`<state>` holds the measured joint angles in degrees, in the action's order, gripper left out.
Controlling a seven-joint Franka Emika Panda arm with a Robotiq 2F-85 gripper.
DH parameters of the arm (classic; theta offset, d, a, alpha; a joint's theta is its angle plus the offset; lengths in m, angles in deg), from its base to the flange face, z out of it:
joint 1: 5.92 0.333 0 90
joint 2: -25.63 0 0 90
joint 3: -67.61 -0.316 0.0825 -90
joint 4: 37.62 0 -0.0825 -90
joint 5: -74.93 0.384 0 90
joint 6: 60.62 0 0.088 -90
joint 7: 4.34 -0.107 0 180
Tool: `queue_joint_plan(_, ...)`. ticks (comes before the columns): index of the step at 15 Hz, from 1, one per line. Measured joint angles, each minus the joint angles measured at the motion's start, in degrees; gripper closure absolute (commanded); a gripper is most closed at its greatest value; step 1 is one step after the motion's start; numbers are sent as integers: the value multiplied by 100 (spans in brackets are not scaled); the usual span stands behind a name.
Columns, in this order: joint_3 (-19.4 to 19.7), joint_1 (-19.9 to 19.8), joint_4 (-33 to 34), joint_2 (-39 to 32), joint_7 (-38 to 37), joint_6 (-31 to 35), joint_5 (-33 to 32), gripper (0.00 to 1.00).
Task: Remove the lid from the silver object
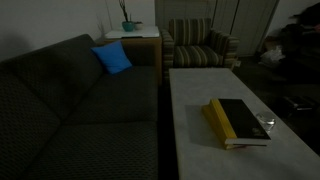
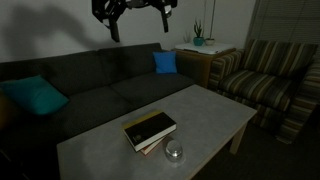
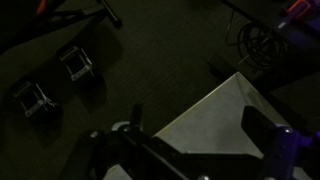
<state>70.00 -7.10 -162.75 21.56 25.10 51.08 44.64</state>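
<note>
Dimly lit living room. A pale rectangular tabletop (image 2: 215,115) stands in front of a dark sofa (image 2: 100,85). High above the sofa, near the top of an exterior view, hangs the robot's black hand (image 2: 140,22). Its fingers are spread wide and hold nothing.

The silver object (image 2: 175,152), a small, low, shiny round container, sits on the tabletop near the long edge farther from the sofa, well apart from the hand. It is too small and dark to make out its lid separately. Just beside it, toward the middle of the tabletop, lies a black book with a yellow edge (image 2: 150,128). Both exterior views show the two close together.

A bright blue cushion (image 2: 165,62) and a teal cushion (image 2: 35,97) rest on the sofa. A striped armchair (image 2: 262,80) stands past one short edge of the tabletop, next to a side table with a potted plant (image 2: 197,40).

The wrist view looks down on dark carpet (image 3: 150,70) and one pale corner of the tabletop.
</note>
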Motion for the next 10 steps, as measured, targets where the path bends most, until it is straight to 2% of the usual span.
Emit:
queue_joint_plan(2,7,-28,127,-163,597,312,1,0)
queue_joint_plan(4,37,-117,461,-584,1213,926,14,0)
queue_joint_plan(7,31,-320,1171,-1555,2187,1876,283,0)
queue_joint_plan(10,-149,-515,1964,-2613,3226,2459,815,0)
